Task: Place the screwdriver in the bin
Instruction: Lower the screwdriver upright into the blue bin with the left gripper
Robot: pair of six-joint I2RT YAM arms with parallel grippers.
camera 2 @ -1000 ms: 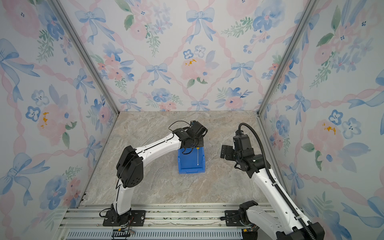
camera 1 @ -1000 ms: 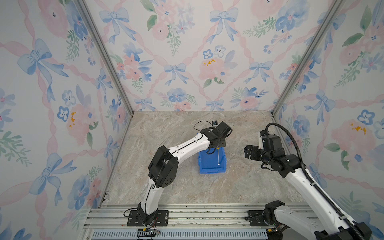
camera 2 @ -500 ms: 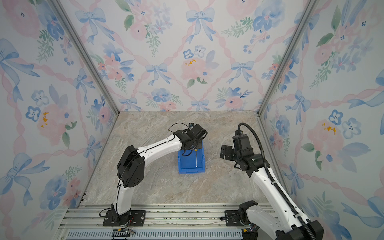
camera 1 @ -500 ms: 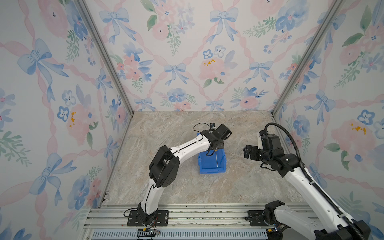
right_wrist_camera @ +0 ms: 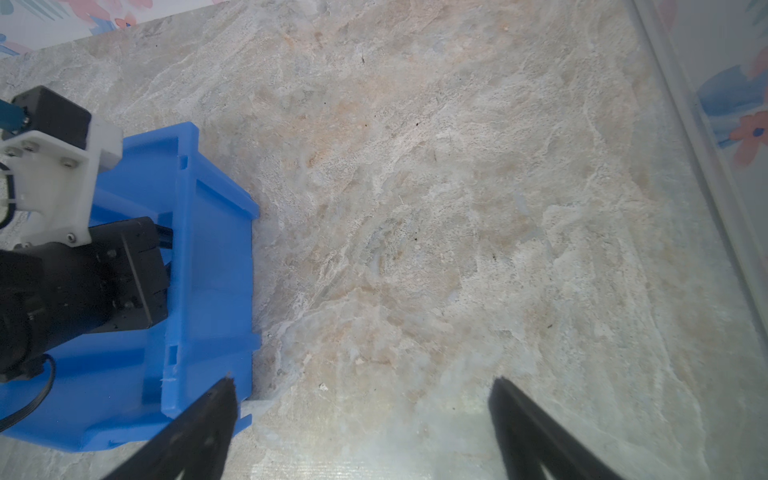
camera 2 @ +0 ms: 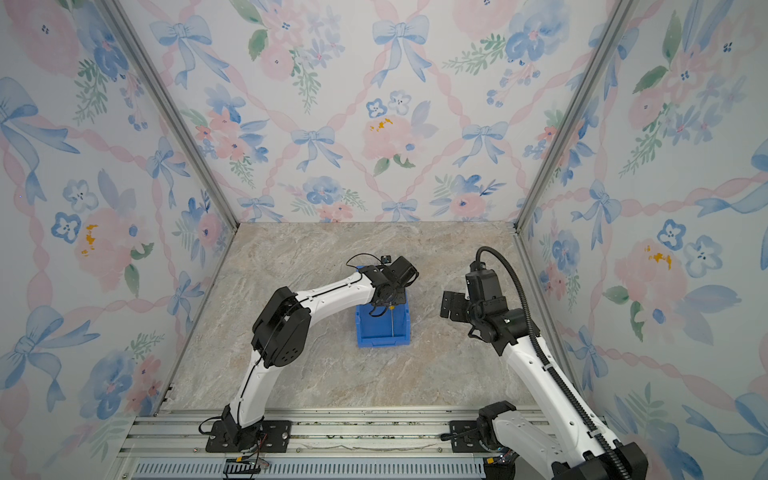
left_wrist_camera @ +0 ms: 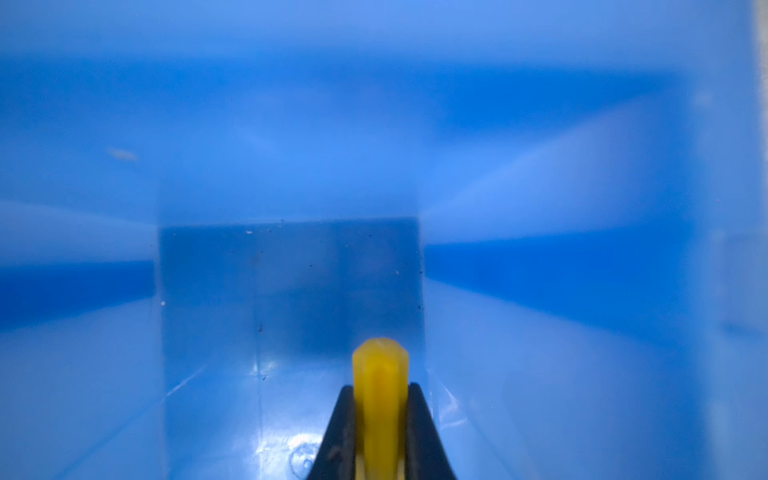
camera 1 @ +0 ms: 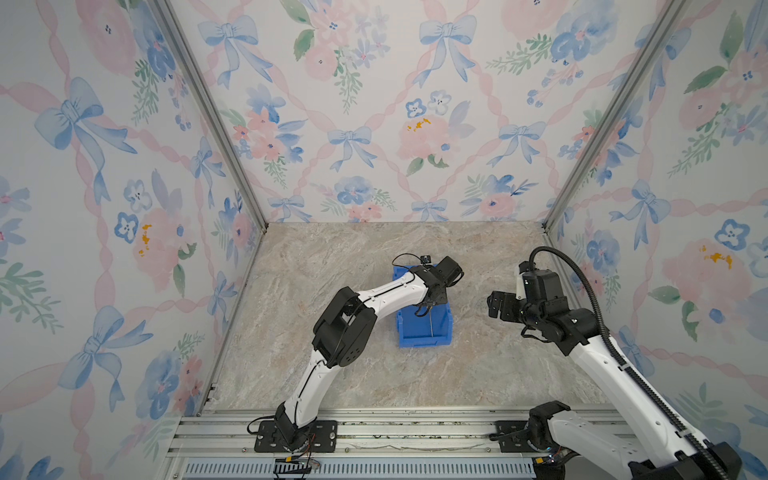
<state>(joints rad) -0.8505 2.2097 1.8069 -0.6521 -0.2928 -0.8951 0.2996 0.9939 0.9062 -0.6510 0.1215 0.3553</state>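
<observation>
Two left fingers (left_wrist_camera: pixel 340 436) pinch the screwdriver (left_wrist_camera: pixel 380 390) inside the bin (left_wrist_camera: pixel 540 166); right fingers (right_wrist_camera: pixel 199 428) spread alongside.

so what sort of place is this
Likely a robot test booth, not a home: floral-wallpaper panels in aluminium frame posts, a marble-pattern tabletop, and two white-and-black arms bolted to a slotted metal rail.

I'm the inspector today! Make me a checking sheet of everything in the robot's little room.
Surface: marble-look tabletop, a few dark specks.
Job's things: screwdriver held inside the bin, not let go yet.
Clutter: nothing seen.
Grippers: left gripper shut on the screwdriver's yellow handle; right gripper open, empty, off to the bin's side.
Cables: black hose on the right arm; thin wire at the left wrist.
Surroundings: floral walls; metal rails in front.
</observation>
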